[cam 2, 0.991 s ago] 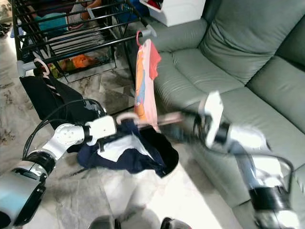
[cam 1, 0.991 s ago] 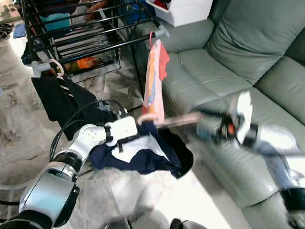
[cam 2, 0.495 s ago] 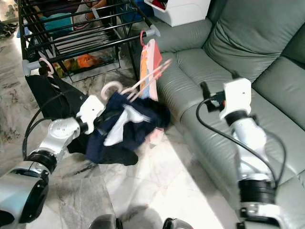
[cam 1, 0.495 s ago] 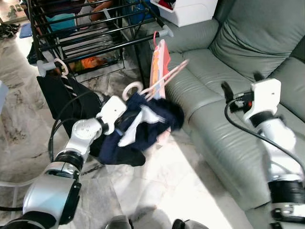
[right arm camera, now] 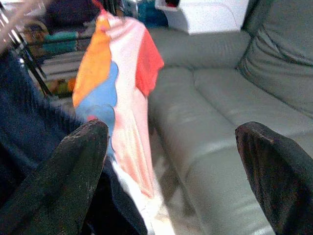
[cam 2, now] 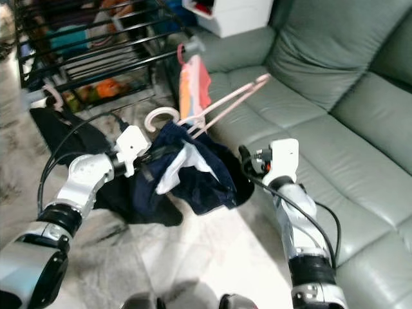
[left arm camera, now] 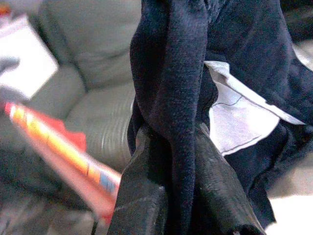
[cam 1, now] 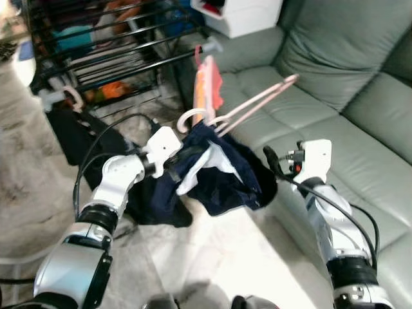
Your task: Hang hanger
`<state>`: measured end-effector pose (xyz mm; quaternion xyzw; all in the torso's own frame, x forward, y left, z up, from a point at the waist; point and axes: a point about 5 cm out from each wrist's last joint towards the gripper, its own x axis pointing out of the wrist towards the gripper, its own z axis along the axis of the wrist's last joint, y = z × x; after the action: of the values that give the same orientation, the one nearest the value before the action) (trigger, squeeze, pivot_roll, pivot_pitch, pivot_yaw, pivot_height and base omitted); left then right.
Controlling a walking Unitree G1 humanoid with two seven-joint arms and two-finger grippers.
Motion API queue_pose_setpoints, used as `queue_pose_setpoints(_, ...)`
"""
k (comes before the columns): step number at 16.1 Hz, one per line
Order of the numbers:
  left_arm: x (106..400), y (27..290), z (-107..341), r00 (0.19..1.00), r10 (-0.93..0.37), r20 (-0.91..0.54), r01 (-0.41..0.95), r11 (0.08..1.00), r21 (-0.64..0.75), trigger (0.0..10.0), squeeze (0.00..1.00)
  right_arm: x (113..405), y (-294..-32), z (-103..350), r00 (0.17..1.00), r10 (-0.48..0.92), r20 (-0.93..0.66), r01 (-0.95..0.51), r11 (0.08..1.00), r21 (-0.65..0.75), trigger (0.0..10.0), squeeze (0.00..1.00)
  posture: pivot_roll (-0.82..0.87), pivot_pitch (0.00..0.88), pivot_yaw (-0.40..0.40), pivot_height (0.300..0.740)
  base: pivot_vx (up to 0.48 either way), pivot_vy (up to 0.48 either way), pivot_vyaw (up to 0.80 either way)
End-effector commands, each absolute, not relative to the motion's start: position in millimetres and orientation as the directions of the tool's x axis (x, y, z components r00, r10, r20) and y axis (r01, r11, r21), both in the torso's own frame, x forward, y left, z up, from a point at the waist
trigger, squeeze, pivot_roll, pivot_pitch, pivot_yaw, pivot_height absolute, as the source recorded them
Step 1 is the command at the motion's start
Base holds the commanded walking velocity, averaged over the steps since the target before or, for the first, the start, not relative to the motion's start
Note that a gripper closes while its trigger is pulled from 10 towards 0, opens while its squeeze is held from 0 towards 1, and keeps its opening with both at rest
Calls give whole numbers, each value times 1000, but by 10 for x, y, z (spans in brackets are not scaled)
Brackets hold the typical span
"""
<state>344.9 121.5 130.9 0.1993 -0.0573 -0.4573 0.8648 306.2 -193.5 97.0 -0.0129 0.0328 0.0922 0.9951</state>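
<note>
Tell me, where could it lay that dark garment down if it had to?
Bare room: the sofa cushions beyond the right gripper, and the sunlit floor before the sofa. Crowded: the drying rack, with a pink garment and black cloth hanging off it.

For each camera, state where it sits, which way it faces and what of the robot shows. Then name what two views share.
Left eye view: on the head, looking forward and down at the drying rack and sofa; both silver arms show.
Right eye view: same head, same scene, slightly offset.
Left wrist view: looks along the left end effector, shut on the navy garment.
Right wrist view: looks along the open right end effector toward the sofa.
Shared: the pink and orange hanging garment shows in both wrist views.
</note>
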Motion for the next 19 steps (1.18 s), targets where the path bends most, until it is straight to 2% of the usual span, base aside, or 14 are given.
queue_pose_setpoints(1, 3424, 1213, 1430, 538, -842, -35, 766, 471, 438, 0, 0, 3075, -1841, 992, 969, 238, -71, -239, 971, 0, 10000, 529, -61, 30, 31, 740, 0, 0, 0)
queue_pose_setpoints(3, 3381, 1149, 1483, 490, -871, -30, 778, 421, 466, 0, 0, 3084, -1792, 945, 953, 285, -107, -282, 959, 38, 10000, 518, -58, 29, 27, 740, 0, 0, 0)
queue_pose_setpoints(4, 3354, 1114, 1511, 464, -885, -21, 781, 398, 481, 0, 0, 3095, -1739, 913, 938, 319, -133, -315, 948, 46, 10000, 459, -58, 29, 25, 740, 0, 0, 0)
queue_pose_setpoints(5, 3325, 1075, 1537, 437, -899, -13, 787, 376, 489, 0, 0, 3098, -1698, 880, 925, 347, -154, -344, 938, 48, 10000, 329, -57, 28, 21, 740, 0, 0, 0)
queue_pose_setpoints(7, 3251, 1000, 1592, 376, -926, 12, 804, 333, 492, 0, 0, 3097, -1655, 785, 903, 371, -215, -369, 928, 53, 10000, 208, -56, 28, 17, 740, 0, 0, 0)
queue_pose_setpoints(8, 3224, 975, 1613, 358, -934, 17, 809, 319, 494, 0, 0, 3092, -1655, 716, 893, 366, -260, -361, 930, 69, 10000, 180, -56, 27, 13, 740, 0, 0, 0)
queue_pose_setpoints(10, 3207, 948, 1670, 343, -939, 34, 809, 314, 498, 0, 0, 3059, -1726, 563, 879, 309, -364, -314, 948, 47, 10000, 169, -54, 27, 7, 740, 0, 0, 0)
queue_pose_setpoints(14, 3244, 1006, 1754, 363, -931, 42, 792, 332, 512, 0, 0, 2992, -2020, 414, 870, 146, -470, -159, 987, 12, 10000, 165, -59, 27, 4, 740, 0, 0, 0)
queue_pose_setpoints(15, 3282, 1081, 1766, 389, -921, 24, 779, 342, 526, 0, 0, 2925, -2225, 393, 869, 53, -492, -67, 998, -9, 10000, 169, -64, 27, 2, 740, 0, 0, 0)
queue_pose_setpoints(16, 3297, 1111, 1767, 399, -917, 17, 773, 347, 531, 0, 0, 2894, -2298, 390, 867, 25, -498, -34, 999, -9, 10000, 165, -70, 28, 2, 740, 0, 0, 0)
queue_pose_setpoints(17, 3309, 1145, 1765, 410, -912, 8, 768, 351, 535, 0, 0, 2860, -2374, 397, 868, 1, -497, -10, 1000, -15, 8000, 165, -70, 28, 2, 740, 0, 0, 0)
queue_pose_setpoints(18, 3325, 1189, 1760, 424, -906, -1, 763, 357, 539, 0, 0, 2819, -2475, 409, 869, -29, -494, 26, 1000, -13, 0, 165, -80, 29, 4, 740, 0, 0, 0)
queue_pose_setpoints(19, 3336, 1225, 1757, 435, -900, -8, 759, 362, 541, 0, 0, 2789, -2561, 423, 870, -60, -489, 62, 998, -11, 0, 157, -80, 29, 4, 740, 0, 0, 0)
